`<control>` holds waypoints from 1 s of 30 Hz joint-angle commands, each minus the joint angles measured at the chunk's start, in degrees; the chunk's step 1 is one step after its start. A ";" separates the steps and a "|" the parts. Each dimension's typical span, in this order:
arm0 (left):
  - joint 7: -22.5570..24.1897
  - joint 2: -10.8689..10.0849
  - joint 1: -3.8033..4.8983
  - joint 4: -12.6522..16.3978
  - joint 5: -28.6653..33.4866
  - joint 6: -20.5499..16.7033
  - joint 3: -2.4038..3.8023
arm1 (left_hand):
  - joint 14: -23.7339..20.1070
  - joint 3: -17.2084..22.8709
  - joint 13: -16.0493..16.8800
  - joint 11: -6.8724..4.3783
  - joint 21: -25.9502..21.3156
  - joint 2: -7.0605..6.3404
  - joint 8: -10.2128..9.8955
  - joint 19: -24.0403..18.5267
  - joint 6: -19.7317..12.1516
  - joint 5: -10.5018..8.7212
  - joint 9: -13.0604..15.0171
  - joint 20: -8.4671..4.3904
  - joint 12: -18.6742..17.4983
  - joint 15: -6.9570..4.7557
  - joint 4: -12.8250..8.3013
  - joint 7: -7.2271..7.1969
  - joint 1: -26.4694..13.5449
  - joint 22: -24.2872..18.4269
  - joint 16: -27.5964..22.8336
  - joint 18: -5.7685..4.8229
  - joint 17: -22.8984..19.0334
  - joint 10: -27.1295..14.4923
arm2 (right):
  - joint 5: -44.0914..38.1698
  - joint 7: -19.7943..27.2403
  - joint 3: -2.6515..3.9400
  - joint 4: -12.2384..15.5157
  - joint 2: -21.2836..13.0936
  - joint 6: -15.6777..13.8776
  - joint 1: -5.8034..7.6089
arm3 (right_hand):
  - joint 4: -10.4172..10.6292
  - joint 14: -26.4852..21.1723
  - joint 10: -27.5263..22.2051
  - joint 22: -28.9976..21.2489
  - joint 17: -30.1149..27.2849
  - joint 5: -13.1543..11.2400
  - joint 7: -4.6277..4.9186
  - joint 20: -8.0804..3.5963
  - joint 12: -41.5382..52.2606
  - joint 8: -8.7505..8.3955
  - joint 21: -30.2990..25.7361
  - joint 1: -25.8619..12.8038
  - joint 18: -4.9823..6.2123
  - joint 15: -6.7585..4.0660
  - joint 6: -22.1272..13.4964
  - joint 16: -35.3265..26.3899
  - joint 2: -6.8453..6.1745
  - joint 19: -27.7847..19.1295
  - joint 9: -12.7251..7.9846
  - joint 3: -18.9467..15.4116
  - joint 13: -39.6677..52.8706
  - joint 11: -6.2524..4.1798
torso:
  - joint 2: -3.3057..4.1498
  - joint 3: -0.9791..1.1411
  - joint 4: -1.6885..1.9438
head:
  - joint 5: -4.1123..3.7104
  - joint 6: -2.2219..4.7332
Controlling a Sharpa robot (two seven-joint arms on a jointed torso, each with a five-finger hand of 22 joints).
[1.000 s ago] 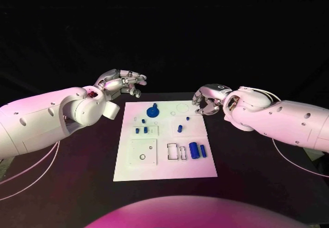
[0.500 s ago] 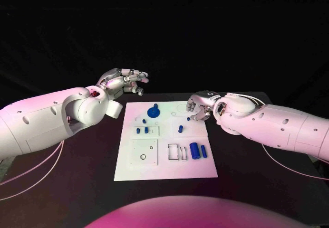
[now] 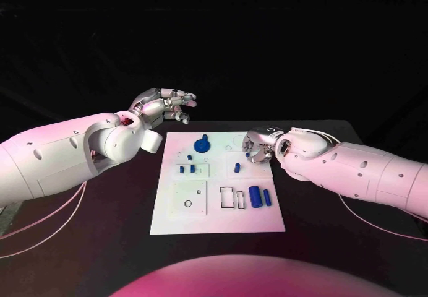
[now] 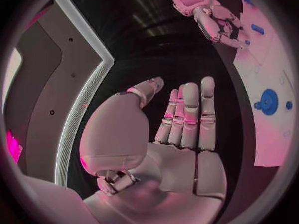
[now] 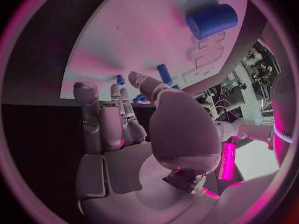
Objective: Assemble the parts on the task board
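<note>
The white task board (image 3: 217,210) lies in the middle of the black table (image 3: 107,247) with small blue parts on it: a round disc with a knob (image 3: 202,145) near the far end, little pegs (image 3: 187,167) left of centre, one peg (image 3: 236,167) right of centre, and two cylinders (image 3: 258,197) beside rectangular cut-outs near the front. The left hand (image 3: 167,104) hovers above the table beyond the board's far left corner, fingers partly curled, holding nothing. The right hand (image 3: 258,148) is over the board's far right edge, fingers loosely curled and empty. Compared with a second ago, the right hand has moved inward from beside the board to above its edge, while the left has barely shifted.
</note>
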 commanded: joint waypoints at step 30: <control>0.48 -0.31 0.05 0.88 0.50 -0.21 0.04 | -0.52 0.13 0.09 0.09 -0.60 0.33 0.32 -0.12 0.18 0.18 -0.14 0.07 0.42 0.18 0.15 0.16 0.02 -0.23 -0.41 0.57 -0.22 -0.69 | -0.90 -0.36 -0.03 -3.81 2.43 1.60 -1.92 | 1.23 2.50 3.83 4.96 0.78 -4.13 -1.16 -0.41 0.63 1.49 5.83 -0.54 -1.37 -0.27 3.04 3.68 2.42 1.09 1.42 5.39 0.50 -0.99 | -0.07 0.02 -0.03 | 0.17 0.00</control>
